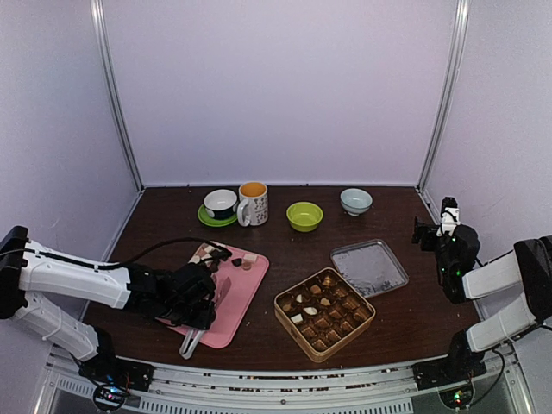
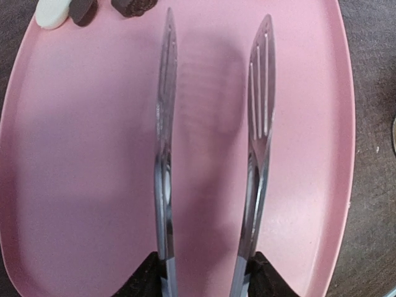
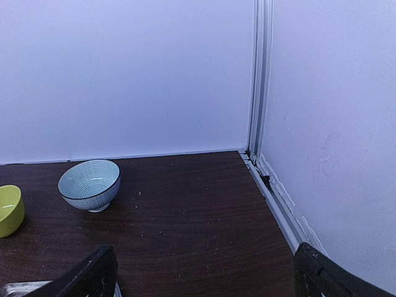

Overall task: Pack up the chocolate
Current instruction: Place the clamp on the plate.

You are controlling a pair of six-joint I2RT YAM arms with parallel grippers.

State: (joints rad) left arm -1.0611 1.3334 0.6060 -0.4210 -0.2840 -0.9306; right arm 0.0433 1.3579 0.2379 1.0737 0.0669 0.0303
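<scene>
A dark brown wooden table sits inside pale lilac walls with aluminium posts in the corners. Some of the chocolate already lies in the square gold tin near the front middle, dark, tan and a few cream-white pieces, with many places still empty. A handful of loose pieces remain at the far end of the pink tray, just to the left of the tin; the left wrist view shows one cream and two dark ones there. The metal tongs point toward them over the bare middle of the tray, blades apart, nothing between them, the tips short of the pieces. The left end effector is clamped on the tongs' arms near the handle. The tin's lid lies off, just beside the tin on its right. Along the back edge stand a cup on a green saucer, a patterned mug, a lime bowl and a pale blue bowl. The right end effector is raised at the right side, fingers wide apart and holding nothing. By my reading the packing is only partly done: what is left is to carry over the tray pieces and probably fit the lid.
</scene>
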